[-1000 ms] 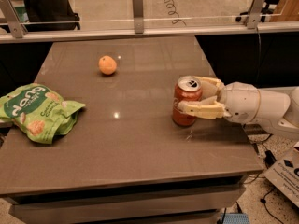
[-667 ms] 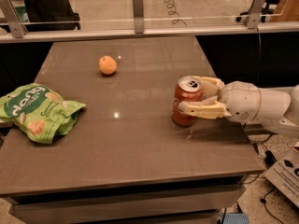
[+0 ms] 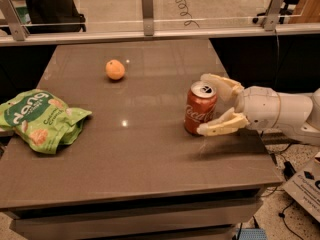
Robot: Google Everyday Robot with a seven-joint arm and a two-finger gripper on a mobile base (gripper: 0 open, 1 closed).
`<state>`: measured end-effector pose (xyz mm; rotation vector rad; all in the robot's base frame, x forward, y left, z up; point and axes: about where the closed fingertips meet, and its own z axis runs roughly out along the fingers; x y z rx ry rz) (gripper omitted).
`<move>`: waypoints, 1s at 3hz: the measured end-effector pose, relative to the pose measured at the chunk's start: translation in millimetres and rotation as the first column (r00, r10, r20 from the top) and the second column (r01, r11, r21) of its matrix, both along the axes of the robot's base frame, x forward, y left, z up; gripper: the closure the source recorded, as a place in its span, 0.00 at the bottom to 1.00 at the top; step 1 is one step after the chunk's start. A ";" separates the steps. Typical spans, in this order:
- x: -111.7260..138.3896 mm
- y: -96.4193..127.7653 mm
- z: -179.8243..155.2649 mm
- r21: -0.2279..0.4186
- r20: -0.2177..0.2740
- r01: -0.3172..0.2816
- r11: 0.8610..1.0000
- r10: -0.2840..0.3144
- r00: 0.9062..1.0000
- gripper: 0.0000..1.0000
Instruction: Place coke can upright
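Observation:
The coke can (image 3: 199,110), red with white script and a silver top, stands upright on the brown table (image 3: 150,149), right of the middle. My gripper (image 3: 205,104) reaches in from the right. Its two cream fingers (image 3: 222,125) are spread apart, one behind the can's top and one in front near its base. The fingers are wider apart than the can and do not clamp it.
An orange fruit (image 3: 115,69) lies at the back of the table, left of the can. A green snack bag (image 3: 37,119) lies at the left edge. A glass barrier with metal posts (image 3: 147,6) runs along the far side. The table's right edge is just under my arm.
The fingers were closed on the can and have now spread apart, letting it go. The can stands on the table at about the same spot.

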<state>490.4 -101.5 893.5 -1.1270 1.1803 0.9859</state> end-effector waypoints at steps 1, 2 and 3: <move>1.5 -2.4 5.2 -0.015 0.012 -0.010 1.000 0.010 1.000 0.00; 7.0 -15.5 14.0 -0.068 0.041 -0.016 0.998 0.019 0.999 0.00; 13.2 -37.7 21.8 -0.133 0.070 -0.012 0.991 0.022 0.997 0.00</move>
